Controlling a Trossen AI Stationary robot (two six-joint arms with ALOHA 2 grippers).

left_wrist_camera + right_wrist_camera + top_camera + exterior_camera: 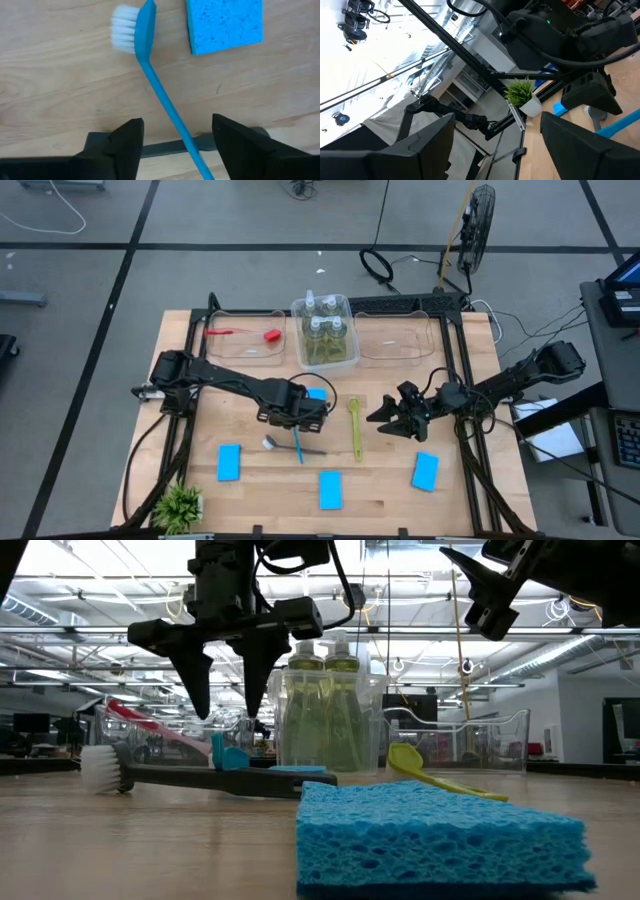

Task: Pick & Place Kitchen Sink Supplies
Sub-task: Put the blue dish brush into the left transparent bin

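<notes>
Blue brush (165, 107), slim plastic handle, white bristles, lies between open left hand (175, 145) fingers; right hand (398, 418) open.

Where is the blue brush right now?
In the high view the blue brush lies on the table left of centre, crossed over the grey brush. The open left gripper hangs just above it, with the yellow-green brush to its right.

We see three clear plastic bins (325, 330) along the wooden table's (200, 490) back edge, the middle holding clear bottles of yellow-green liquid (322, 332). The slim blue brush (298, 444) crosses the grey brush (290, 447) mid-table. Flat blue sponges (330, 489) lie nearer the front edge.
</notes>
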